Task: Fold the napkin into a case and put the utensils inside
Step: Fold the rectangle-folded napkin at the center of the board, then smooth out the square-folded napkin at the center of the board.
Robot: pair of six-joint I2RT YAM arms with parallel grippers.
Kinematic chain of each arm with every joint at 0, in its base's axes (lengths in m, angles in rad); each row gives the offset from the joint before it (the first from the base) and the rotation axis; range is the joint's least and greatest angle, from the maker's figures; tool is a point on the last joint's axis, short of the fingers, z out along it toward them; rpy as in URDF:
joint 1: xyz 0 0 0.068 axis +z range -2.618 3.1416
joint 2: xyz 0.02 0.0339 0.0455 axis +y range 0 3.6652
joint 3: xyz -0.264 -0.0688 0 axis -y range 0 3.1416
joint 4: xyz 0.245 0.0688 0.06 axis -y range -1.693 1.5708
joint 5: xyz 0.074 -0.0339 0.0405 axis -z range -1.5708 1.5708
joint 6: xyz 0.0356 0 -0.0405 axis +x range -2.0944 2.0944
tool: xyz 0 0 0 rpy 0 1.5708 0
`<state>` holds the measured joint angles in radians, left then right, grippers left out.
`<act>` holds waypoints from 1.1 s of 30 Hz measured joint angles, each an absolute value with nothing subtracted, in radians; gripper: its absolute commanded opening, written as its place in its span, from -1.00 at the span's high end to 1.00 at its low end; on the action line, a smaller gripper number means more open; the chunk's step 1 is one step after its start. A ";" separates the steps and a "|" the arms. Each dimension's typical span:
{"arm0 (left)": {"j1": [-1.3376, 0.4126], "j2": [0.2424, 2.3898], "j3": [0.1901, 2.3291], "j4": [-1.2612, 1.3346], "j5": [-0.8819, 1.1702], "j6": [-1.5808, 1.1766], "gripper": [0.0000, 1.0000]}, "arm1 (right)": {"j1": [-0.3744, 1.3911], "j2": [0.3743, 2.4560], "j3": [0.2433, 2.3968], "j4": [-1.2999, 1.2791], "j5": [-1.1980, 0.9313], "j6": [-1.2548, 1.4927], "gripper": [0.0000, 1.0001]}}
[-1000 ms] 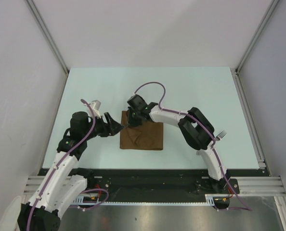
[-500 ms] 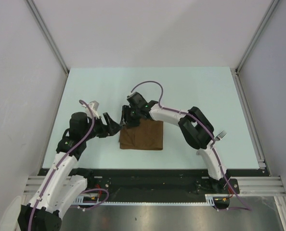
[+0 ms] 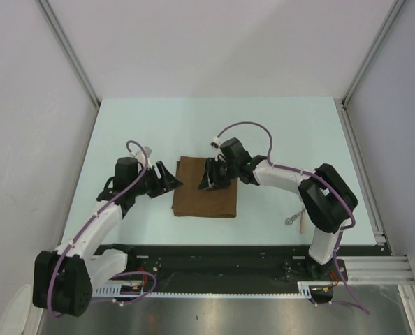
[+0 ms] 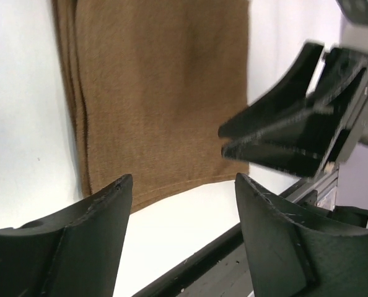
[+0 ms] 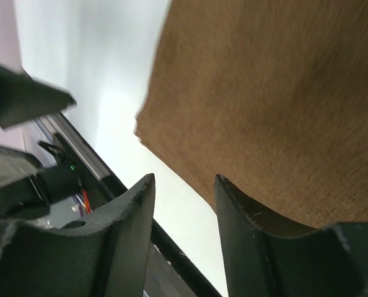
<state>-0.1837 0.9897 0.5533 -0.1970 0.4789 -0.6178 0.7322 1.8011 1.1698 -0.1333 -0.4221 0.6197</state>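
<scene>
Status: folding looks mostly done, loading not started.

- Utensils (image 3: 297,220): on the table (image 3: 277,132) near the front edge, to the right of the napkin and well apart from it, beside the right arm's lower link. Only a tan handle and a silver end can be made out, so I cannot separate spoon from fork. Neither is picked up.
- Napkin (image 3: 193,202): lies flat mid-table as a compact rectangle. The left wrist view shows stacked layers along one long edge (image 4: 78,124), so it is folded more than once. Cannot tell whether a usable pocket mouth exists.
- Left gripper (image 3: 171,180): just off the napkin's left edge, near its middle. Jaws wide apart, nothing between them (image 4: 184,185).
- Right gripper (image 3: 211,179): over the napkin's far half. Jaws parted, holding nothing, with cloth visible below the gap (image 5: 184,182). Cannot tell if the tips touch the cloth.

Judgement, remaining steps: check or finish the case, fetch the utensils from the right, slide them in. The right arm is the closer one for the pickup.
</scene>
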 measured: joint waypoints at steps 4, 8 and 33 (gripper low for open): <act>-0.193 1.083 0.551 -0.198 0.454 -0.619 -0.48 | 0.731 1.798 1.075 -0.099 -0.450 0.617 0.07; -0.226 1.124 0.551 -0.201 0.388 -0.618 -0.44 | 0.702 1.729 0.991 -0.121 -0.446 0.596 0.10; -0.297 1.264 0.488 -0.182 0.239 -0.618 0.34 | 0.652 1.514 0.812 -0.120 -0.454 0.575 0.19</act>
<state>-0.2966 1.2636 0.4881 -0.1818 0.2390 -0.6182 0.6521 1.5143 0.8116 -0.1196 -0.4541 0.5755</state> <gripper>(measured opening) 0.404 0.411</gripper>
